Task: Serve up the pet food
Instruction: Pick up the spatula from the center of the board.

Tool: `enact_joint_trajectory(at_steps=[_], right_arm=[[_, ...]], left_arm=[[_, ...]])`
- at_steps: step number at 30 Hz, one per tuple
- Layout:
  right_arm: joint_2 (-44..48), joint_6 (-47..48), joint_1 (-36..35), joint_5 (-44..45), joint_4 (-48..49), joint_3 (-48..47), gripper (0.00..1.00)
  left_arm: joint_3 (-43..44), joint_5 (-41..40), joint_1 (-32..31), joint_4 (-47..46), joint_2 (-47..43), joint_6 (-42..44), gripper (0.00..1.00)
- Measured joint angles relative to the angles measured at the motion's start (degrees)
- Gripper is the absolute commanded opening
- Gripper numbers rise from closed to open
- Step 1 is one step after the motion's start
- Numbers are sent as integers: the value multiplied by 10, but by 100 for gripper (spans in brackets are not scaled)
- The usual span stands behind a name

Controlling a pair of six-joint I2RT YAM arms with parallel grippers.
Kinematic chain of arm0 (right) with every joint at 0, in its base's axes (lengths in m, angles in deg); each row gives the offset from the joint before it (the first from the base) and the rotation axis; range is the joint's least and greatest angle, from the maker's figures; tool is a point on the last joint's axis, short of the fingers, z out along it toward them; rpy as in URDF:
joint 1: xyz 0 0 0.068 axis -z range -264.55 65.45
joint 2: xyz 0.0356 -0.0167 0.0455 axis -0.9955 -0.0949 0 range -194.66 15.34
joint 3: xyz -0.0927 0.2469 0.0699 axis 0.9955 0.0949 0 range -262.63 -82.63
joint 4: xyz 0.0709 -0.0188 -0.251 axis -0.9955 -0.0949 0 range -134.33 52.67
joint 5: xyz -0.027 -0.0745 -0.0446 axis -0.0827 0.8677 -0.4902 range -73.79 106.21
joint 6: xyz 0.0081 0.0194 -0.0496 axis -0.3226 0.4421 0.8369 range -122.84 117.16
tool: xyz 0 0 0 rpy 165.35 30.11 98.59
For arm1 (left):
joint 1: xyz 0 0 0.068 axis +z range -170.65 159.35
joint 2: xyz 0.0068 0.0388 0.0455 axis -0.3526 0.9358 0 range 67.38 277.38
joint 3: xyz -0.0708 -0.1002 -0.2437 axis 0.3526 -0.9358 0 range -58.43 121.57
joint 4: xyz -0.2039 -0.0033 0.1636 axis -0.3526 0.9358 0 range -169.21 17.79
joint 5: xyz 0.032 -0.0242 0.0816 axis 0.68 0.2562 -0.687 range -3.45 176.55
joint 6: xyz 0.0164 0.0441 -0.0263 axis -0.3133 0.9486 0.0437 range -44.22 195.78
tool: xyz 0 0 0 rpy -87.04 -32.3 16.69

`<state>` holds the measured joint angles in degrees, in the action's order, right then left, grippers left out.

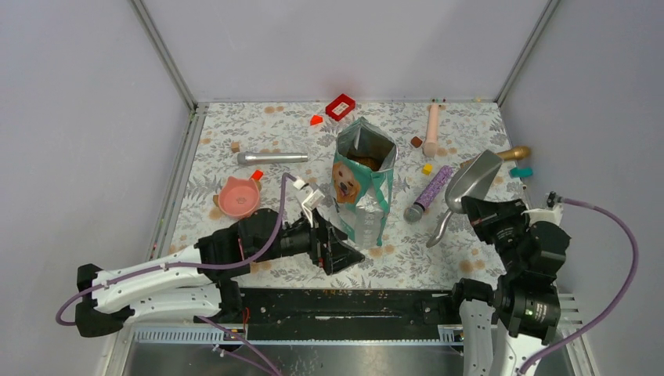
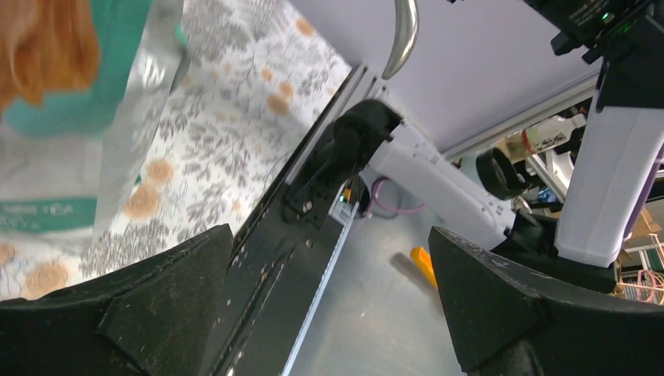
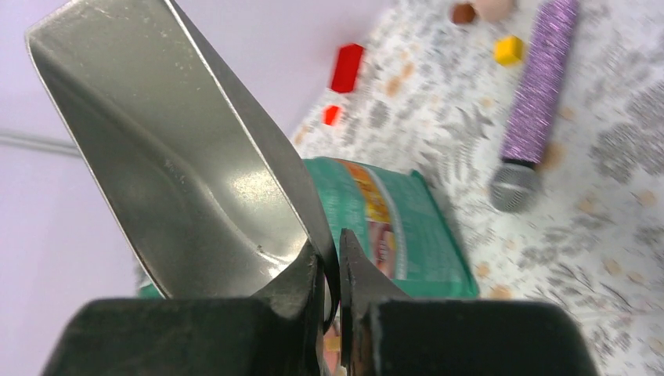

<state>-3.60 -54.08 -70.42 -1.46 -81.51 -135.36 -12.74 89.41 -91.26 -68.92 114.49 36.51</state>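
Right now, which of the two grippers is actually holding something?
The right gripper: it is shut on the metal scoop at the rim of its bowl. The left gripper is open and empty, beside the pouch.

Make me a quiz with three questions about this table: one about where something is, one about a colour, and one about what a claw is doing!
1. Where does the pink bowl sit?
A) to the left of the food pouch
B) to the right of it
C) inside it

2. What colour is the handle of the glittery microphone?
A) green
B) purple
C) orange

3. What is the right claw doing?
A) open, holding nothing
B) shut on the pink bowl
C) shut on the metal scoop

Answers:
1 A: the top view shows the bowl on the table, left of the standing pouch and apart from it.
2 B: its sparkly handle is purple, with a grey head.
3 C: the right wrist view shows the fingers pinched on the rim of the scoop's bowl.
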Motion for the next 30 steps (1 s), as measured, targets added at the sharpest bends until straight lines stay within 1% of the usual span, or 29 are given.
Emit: enact_joint_trajectory(at_steps=[4,6,12,14,16,20,22,27,30], right_arm=[[-47,-3,0,-34,19,-96,0],[-76,-7,0,-54,43,-129,0],[-157,-20,-3,-82,83,-184,0],[-186,-22,-15,-86,92,-207,0],[-217,-20,-58,-73,99,-232,0],[-313,6,-224,-15,94,-323,0],[-374,17,-289,10,106,-380,0],[-505,33,-396,73,118,-494,0],[-555,40,-466,119,124,-522,0]], left_arm=[[33,-4,0,-17,5,24,99],[40,-11,0,-24,3,32,99],[48,-62,0,-10,-4,48,99],[59,-78,0,1,-3,51,99],[74,-95,0,8,1,54,99],[108,-134,0,24,7,59,99],[120,-159,0,39,5,60,99],[124,-213,6,74,-22,56,99],[122,-215,8,74,-53,49,99]])
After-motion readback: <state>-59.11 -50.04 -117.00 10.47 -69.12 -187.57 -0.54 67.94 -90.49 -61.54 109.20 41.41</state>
